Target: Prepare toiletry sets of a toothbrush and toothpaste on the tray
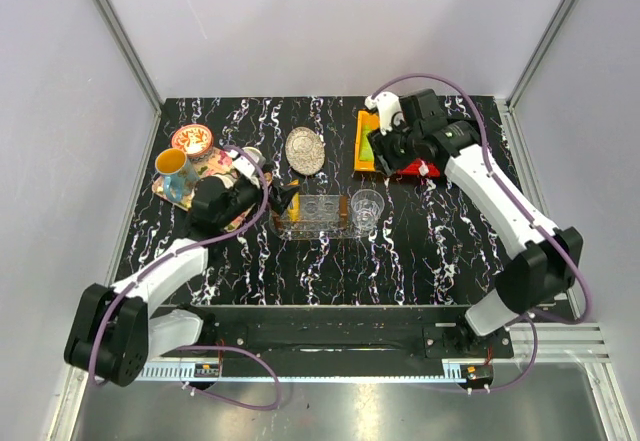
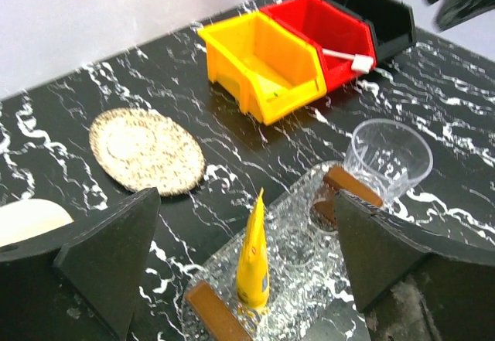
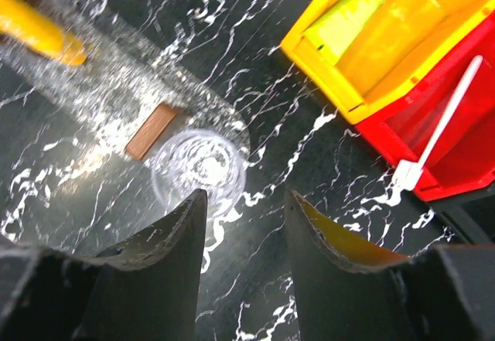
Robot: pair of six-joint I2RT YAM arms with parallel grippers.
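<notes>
I count one piece in place. The orange-yellow toothpaste (image 2: 254,257) is on the clear tray (image 2: 313,221), toward its 9 o'clock end in the overhead view. From the wrist view I can see that it stands upright on its cap. My left gripper (image 2: 244,229) hangs right over it, fingers spread wide with nothing between them, so I judge that tube delivered. The toothbrush (image 3: 442,121) is not yet on the tray. It lies in the red bin (image 3: 464,155) at about 2 o'clock from the tray, with its head at the front lip. The lime green toothpaste (image 3: 352,8) rests in the yellow bin (image 3: 402,70) beside it. My right gripper (image 3: 244,202) hovers partly open and empty, between the clear cup (image 3: 199,169) and the bins. By my reckoning the first set is half made, the brush comes next, and the green tube remains.
</notes>
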